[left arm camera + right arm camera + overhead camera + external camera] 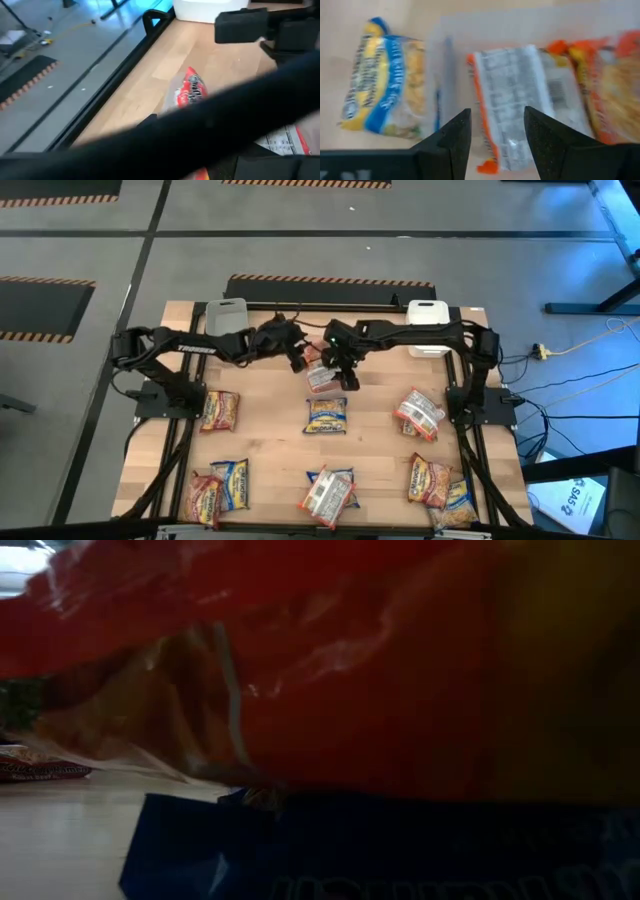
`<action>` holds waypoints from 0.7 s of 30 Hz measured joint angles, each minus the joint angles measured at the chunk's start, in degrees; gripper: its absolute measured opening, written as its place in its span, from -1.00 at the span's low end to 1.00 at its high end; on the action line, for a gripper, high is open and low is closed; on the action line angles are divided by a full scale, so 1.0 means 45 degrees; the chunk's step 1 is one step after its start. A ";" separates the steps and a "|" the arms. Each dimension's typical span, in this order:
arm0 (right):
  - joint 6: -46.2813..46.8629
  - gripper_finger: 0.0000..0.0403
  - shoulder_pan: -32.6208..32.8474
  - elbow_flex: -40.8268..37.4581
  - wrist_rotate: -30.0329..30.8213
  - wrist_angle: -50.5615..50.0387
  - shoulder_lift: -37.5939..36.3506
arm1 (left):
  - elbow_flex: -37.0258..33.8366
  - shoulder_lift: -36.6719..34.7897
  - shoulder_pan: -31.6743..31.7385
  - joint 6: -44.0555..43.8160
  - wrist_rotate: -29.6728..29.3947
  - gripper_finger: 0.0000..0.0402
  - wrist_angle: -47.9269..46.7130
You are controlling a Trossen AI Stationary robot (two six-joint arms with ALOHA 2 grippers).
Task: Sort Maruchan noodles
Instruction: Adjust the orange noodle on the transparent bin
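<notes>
Overhead, I hover my right hand [492,137], fingers spread, above a pink-orange packet [520,100] to pick it for sorting. My left hand [297,360] waits beside it above the bench [270,430]; I cannot tell its fingers' state.

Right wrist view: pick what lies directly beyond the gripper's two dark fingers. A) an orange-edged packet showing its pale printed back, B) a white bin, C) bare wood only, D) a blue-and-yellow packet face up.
A: the right gripper has its fingers spread apart over an orange-edged packet turned with its pale printed back up, while the blue-and-yellow packet lies off to one side.
</notes>
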 joint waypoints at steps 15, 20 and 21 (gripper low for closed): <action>-0.0321 0.18 -0.0760 -0.0005 0.1929 0.1147 0.0714 | -0.0015 0.1133 0.0852 -0.0342 0.1537 -0.34 0.0430; -0.0277 0.14 -0.1166 -0.0012 0.0484 0.1061 0.1112 | -0.0015 0.1213 0.0852 -0.0338 0.1540 -0.34 0.0440; -0.0272 0.13 -0.1166 -0.0019 0.0474 0.1052 0.1242 | -0.0015 0.1213 0.0852 -0.0338 0.1555 -0.34 0.0442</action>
